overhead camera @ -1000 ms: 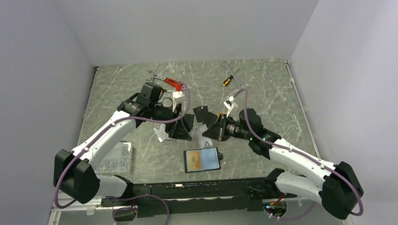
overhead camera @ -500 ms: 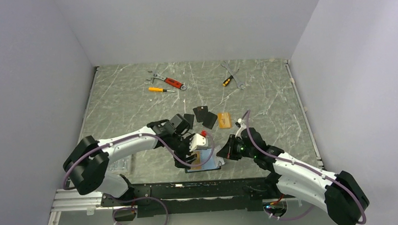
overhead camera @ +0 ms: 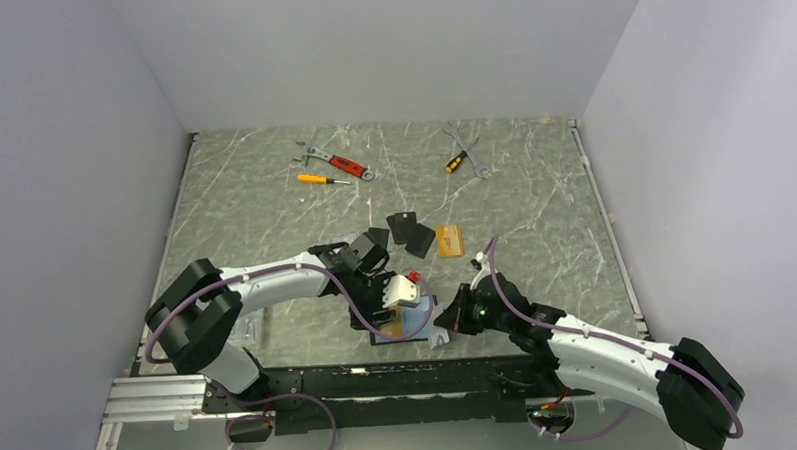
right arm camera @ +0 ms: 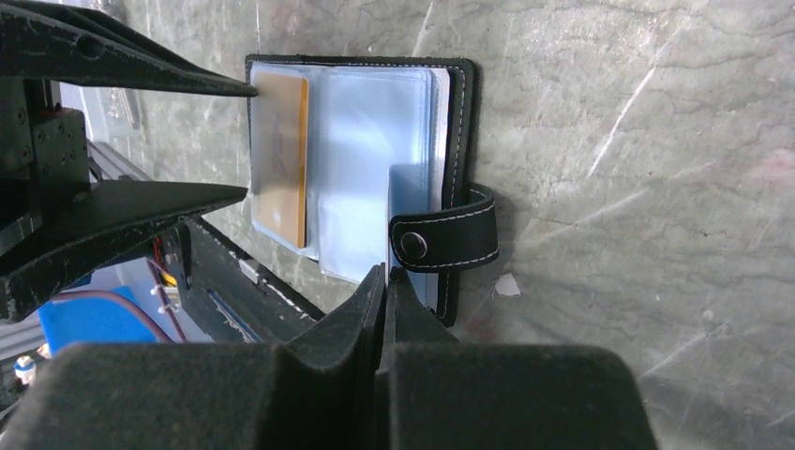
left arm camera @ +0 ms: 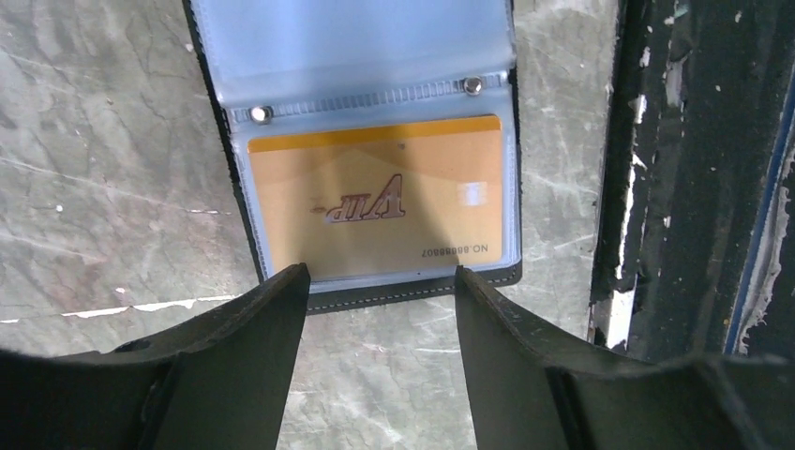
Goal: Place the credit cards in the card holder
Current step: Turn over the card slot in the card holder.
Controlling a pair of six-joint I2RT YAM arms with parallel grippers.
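Card holder (left arm camera: 366,47) lies open and flat in the lower centre of the top view, close to the table's near edge. Its clear sleeves face up and one gold card (left arm camera: 375,202) is already seated in a pocket.

- Left gripper (left arm camera: 380,274): jaws apart, nothing between them, hanging over the holder's lower edge in the left wrist view.
- Right gripper (right arm camera: 386,277): fingers closed together, tips at the holder's edge just below the snap strap (right arm camera: 445,239). I cannot tell whether they press on it.
- Loose cards sit just above the holder in the top view: black cards (overhead camera: 412,233) and a gold-orange card (overhead camera: 449,240) beside them.

Handling, my judgement:
- The cards are light, thin, stiff and slick. Flat on the stone they offer no edge, so I would tip or slide one up and pinch across its short sides.
- The holder is soft and floppy, and its plastic sleeves are limp. It is likely to skid when a card pushes in.
- I would pin it at the stitched leather rim, not on the sleeves.
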